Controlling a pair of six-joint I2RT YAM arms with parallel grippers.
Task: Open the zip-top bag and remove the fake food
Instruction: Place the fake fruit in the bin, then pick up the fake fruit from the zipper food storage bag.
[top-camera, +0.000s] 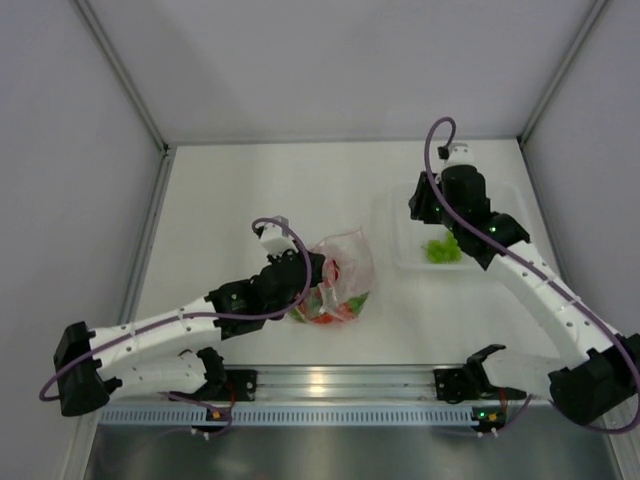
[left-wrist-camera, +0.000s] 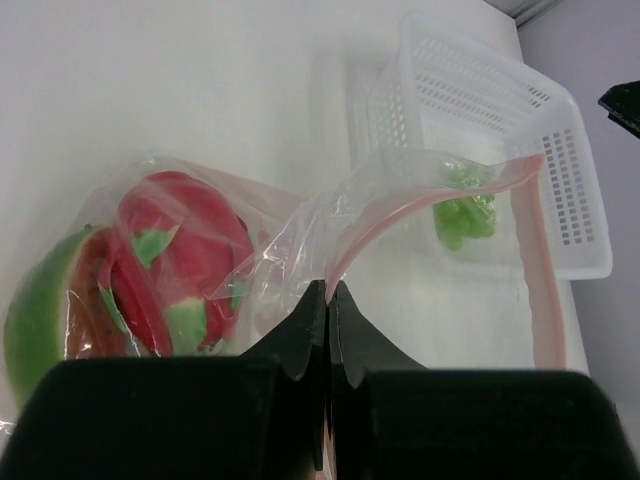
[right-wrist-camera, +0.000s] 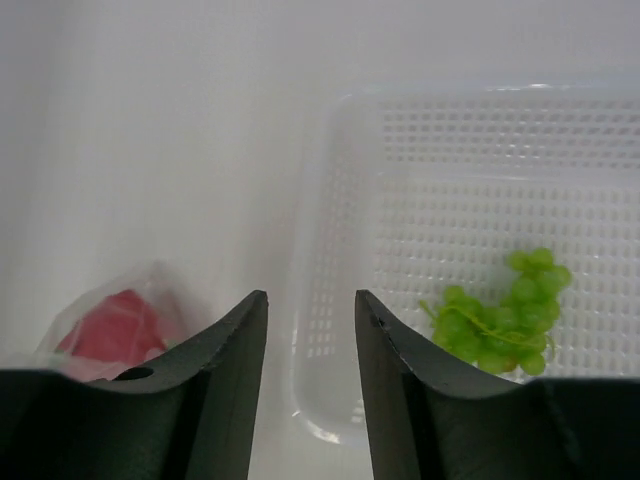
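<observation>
The clear zip-top bag (top-camera: 340, 280) lies mid-table with its pink-edged mouth (left-wrist-camera: 535, 250) gaping toward the basket. Inside it sit fake food pieces: a magenta dragon fruit (left-wrist-camera: 185, 255) with green tips and a green-rimmed melon slice (left-wrist-camera: 40, 320). My left gripper (left-wrist-camera: 328, 290) is shut on the bag's pink zip strip. A green grape bunch (right-wrist-camera: 500, 320) lies in the white basket (right-wrist-camera: 330, 390); the same grape bunch (top-camera: 442, 250) shows from above. My right gripper (right-wrist-camera: 310, 300) hovers over the basket's left edge, open, nothing between its fingers.
The white perforated basket (top-camera: 400, 262) stands right of the bag, near the right arm. White walls close the table on three sides. A metal rail (top-camera: 330, 380) runs along the near edge between the arm bases.
</observation>
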